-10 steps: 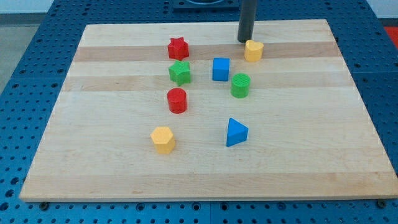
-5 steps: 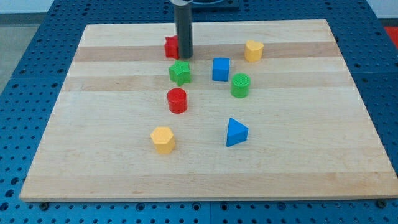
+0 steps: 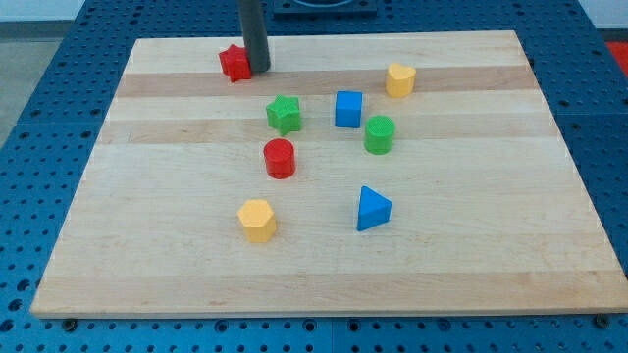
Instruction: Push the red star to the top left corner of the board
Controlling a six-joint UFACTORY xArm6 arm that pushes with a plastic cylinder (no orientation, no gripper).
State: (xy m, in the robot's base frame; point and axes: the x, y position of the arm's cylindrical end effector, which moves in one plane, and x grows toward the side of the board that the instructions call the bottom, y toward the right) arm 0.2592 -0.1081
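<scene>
The red star lies near the board's top edge, left of centre, partly hidden on its right side by my rod. My tip rests on the board right against the star's right side. The wooden board fills most of the view; its top left corner is further to the view's left of the star.
A green star, a blue cube, a green cylinder and a red cylinder sit mid-board. A yellow block is at the upper right. A yellow hexagonal block and a blue triangular block lie lower down.
My tip swept from beside the yellow block at the upper right leftward to the red star, then pushed it up and to the left. The other blocks stayed put.
</scene>
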